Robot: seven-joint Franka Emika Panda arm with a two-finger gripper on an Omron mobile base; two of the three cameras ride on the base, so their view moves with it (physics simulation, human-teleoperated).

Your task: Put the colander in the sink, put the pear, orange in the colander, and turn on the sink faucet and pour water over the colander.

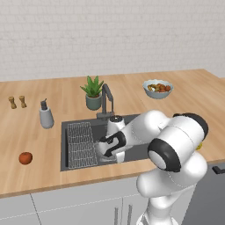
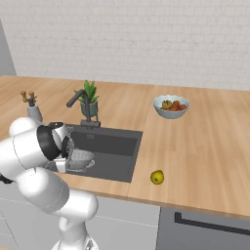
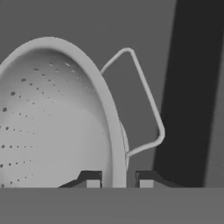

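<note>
We find a wooden counter (image 1: 52,132) with the sink (image 2: 114,146) set in it. The gripper (image 3: 118,181) is open around the colander (image 3: 48,127) rim, low in the basin. Orange (image 1: 25,157) and pear (image 2: 156,177) remain on the counter; faucet (image 1: 107,100) is dry. Only placement nears completion, in our judgement.

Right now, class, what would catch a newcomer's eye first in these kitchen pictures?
The white arm reaches down into the dark sink, its gripper open around the rim of the silver colander. The orange lies on the counter left of the sink, and the pear on the counter to its right.
</note>
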